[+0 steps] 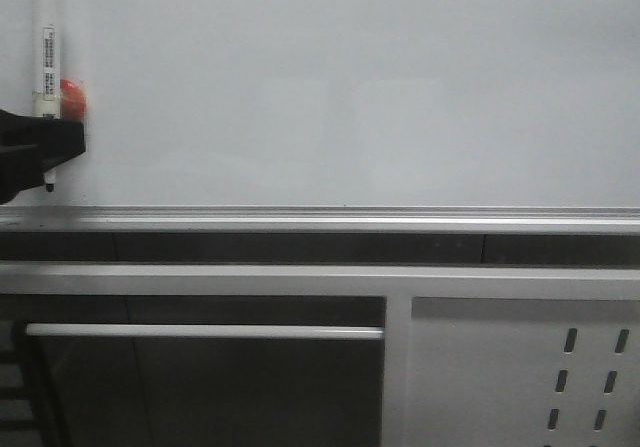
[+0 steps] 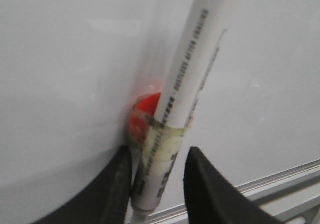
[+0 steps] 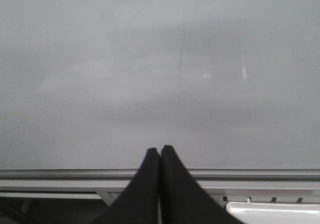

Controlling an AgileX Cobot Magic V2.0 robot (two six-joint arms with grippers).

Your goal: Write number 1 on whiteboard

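Front view shows my left gripper point(image 1: 45, 152) clamping the marker point(image 1: 46, 57) upright at the whiteboard point(image 1: 350, 87) far left; I see no stroke yet, tip contact unclear; right gripper point(image 3: 160, 156) pressed together, idle

Left gripper point(image 1: 45, 152): black, at the far left edge of the front view, low and close in front of the whiteboard point(image 1: 350, 87). Fingers point(image 2: 117, 191) clamped on either side of a white marker pen point(image 2: 172, 119), which stands near upright between them, tip down.

Right gripper point(image 3: 160, 184): seen only by its own wrist camera. Black fingertips pressed together, nothing between them, pointed at the board's lower part.
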